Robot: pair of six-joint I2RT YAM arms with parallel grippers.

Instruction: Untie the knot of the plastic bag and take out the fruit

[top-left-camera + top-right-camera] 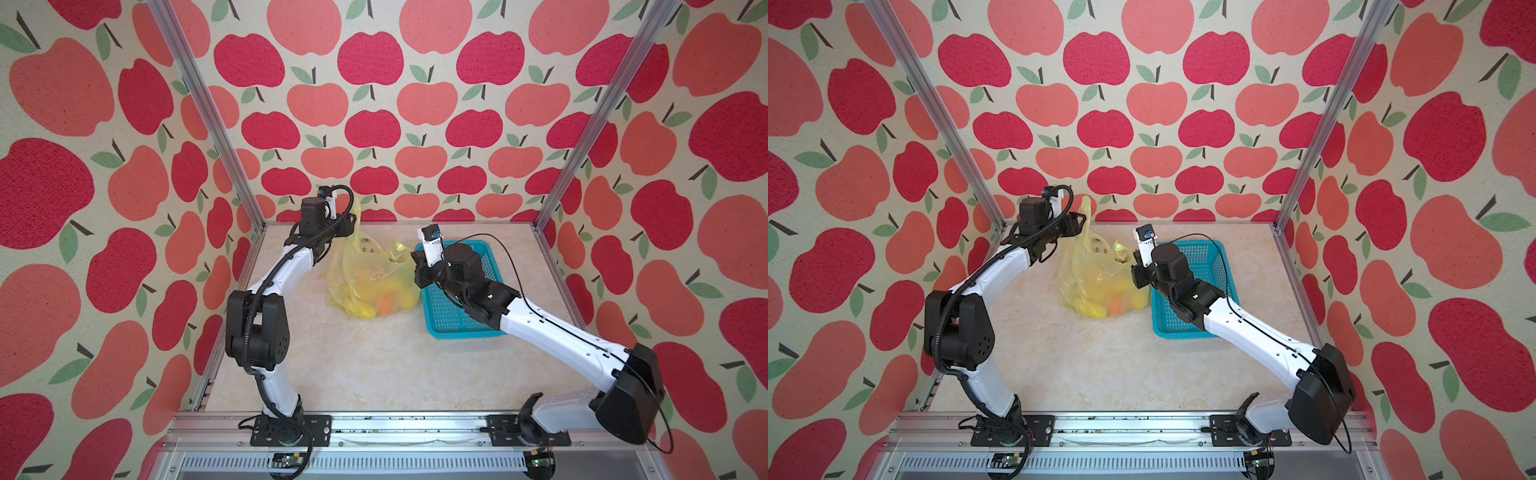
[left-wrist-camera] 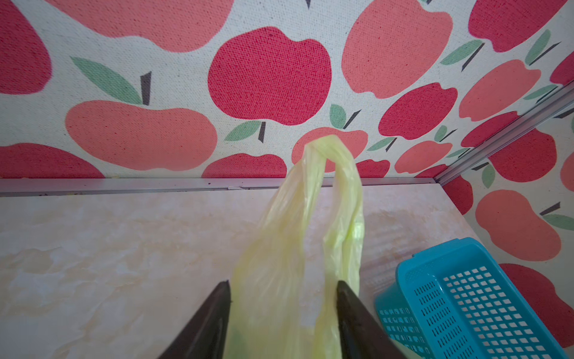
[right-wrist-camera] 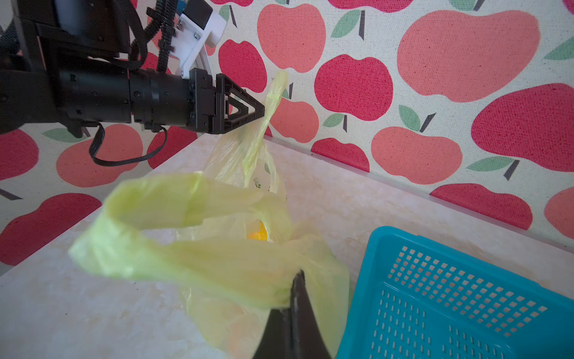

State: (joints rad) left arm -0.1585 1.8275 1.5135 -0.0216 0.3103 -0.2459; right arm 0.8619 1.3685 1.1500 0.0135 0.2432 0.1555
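A: What lay around the plastic bag (image 1: 365, 274)?

B: A turquoise perforated basket (image 1: 461, 333) stood just beside it on the right. The right arm (image 1: 540, 332) reached across that basket and hid much of its floor in both top views.

A: And the bag itself?

B: It sat toward the back of the table, between the two grippers. Yellow and orange fruit (image 1: 376, 297) bulged low inside it. Its two handle loops were apart. One loop (image 2: 298, 202) rose upright between the fingers (image 2: 214, 320) of the left gripper (image 2: 284, 286). Those fingers stood spread with the film filling the gap, and I couldn't tell whether they bore on it. The right gripper (image 3: 297, 279) had its fingers pressed together, pinching the film at the foot of the other loop (image 3: 155, 202), which curled out in front of it.

A: The surface and the room?

B: The tabletop (image 1: 374, 374) was pale cream and marbled. The walls (image 1: 370, 58) were papered with red and salmon apples with green leaves. Aluminium posts (image 1: 203, 104) stood at the back corners. A metal rail (image 1: 395, 428) ran along the front and carried both arm bases.

A: Any writing?

B: There was small dark print (image 1: 1098, 249) on the bag, too small to read.
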